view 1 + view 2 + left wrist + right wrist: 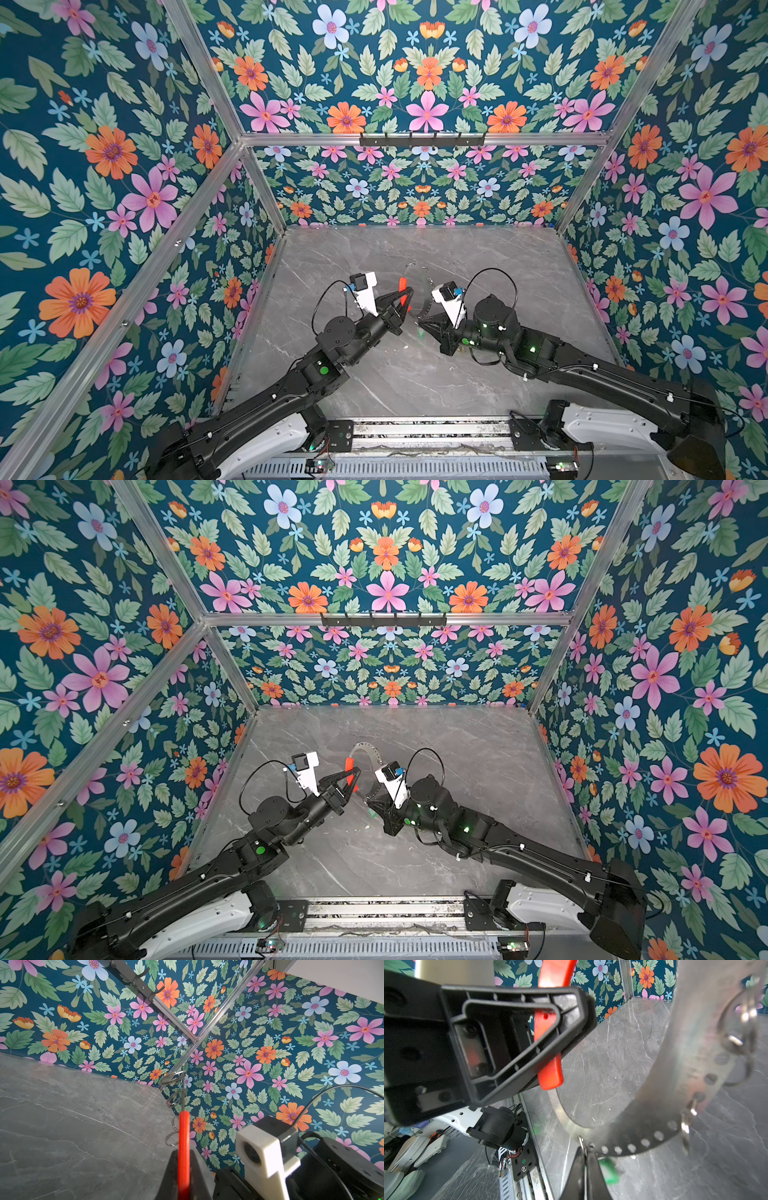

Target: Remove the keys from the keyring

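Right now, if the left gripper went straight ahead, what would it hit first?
The left gripper is shut on the keyring at its red segment, so that goes along. Beyond, the way looks free up to the flowered wall, though depth is unclear.

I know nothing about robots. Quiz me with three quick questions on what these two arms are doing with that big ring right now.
1. True or false: the left gripper is clamped on the red segment of the keyring.
2. Pick one. The keyring is: A lying flat and untouched; B held upright, with both grippers at its rim; C dangling from one gripper alone.
3. Fill in: the plastic tag just beside the right gripper, whose fingertips are closed, is coloured ____.

Key: 1 true; 2 B; 3 green.
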You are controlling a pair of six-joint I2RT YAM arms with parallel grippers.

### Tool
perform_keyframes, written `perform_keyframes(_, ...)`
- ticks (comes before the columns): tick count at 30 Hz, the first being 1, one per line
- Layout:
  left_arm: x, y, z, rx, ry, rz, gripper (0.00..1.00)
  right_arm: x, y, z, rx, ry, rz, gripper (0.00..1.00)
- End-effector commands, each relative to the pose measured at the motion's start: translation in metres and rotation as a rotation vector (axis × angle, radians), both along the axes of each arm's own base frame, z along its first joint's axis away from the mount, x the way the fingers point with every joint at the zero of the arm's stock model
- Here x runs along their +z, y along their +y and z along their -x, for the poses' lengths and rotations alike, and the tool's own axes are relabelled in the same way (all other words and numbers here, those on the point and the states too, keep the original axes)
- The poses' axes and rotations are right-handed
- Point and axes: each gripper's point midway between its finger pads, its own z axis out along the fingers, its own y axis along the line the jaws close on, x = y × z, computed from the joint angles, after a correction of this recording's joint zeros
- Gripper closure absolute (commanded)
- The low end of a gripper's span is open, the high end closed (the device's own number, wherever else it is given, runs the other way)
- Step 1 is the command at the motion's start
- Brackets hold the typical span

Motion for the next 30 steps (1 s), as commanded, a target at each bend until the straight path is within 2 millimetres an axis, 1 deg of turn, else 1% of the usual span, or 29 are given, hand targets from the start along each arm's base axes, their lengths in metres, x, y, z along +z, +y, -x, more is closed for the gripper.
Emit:
perform_keyframes(1,0.008,0.002,0.0,0.01,-0.018,0.023,1.0,0.014,0.001,-0.001,-0.002,-0.039,-0.038,1.0)
perform_keyframes(8,0.006,0.007,-0.003,0.038,-0.007,0.021,1.0,0.015,-0.005,-0.001,-0.031,-0.056,-0.033,1.0)
perform_keyframes(16,0.003,0.007,-0.007,0.055,0.016,0.018,1.0,0.02,-0.005,0.001,-0.041,-0.074,-0.019,1.0)
perform_keyframes(20,0.0,0.005,-0.01,0.063,0.035,0.016,1.0,0.019,-0.004,-0.004,-0.081,-0.092,0.012,1.0)
perform_keyframes(27,-0.013,0.015,-0.018,0.148,0.086,-0.021,1.0,0.023,-0.009,-0.012,-0.166,-0.121,0.044,1.0)
perform_keyframes(30,-0.013,0.016,-0.018,0.154,0.087,-0.024,1.0,0.025,-0.008,-0.011,-0.158,-0.124,0.037,1.0)
